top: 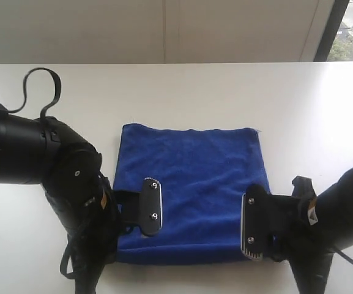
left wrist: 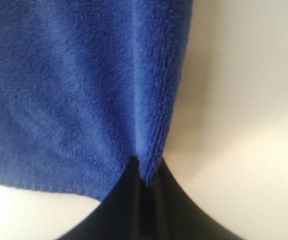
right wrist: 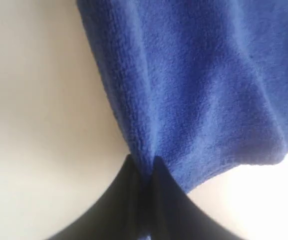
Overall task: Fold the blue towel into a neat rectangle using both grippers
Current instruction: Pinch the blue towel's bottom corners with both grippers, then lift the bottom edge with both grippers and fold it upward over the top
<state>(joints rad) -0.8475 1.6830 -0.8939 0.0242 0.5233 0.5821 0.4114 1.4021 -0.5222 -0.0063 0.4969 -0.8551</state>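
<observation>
You have the deep royal-blue microfibre towel (top: 188,177) spread on the white surface (top: 225,92), a near-square shape lying between the two arms. Your black left claw (left wrist: 144,186) is closed tight, pinching a ridge of cloth at the towel's left side. Your black right claw (right wrist: 146,176) is likewise clamped on a pinch of cloth at the right side.

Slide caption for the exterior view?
Bimanual fold: left gripper and right gripper pinch the near edge of the blue towel on the white table.
</observation>
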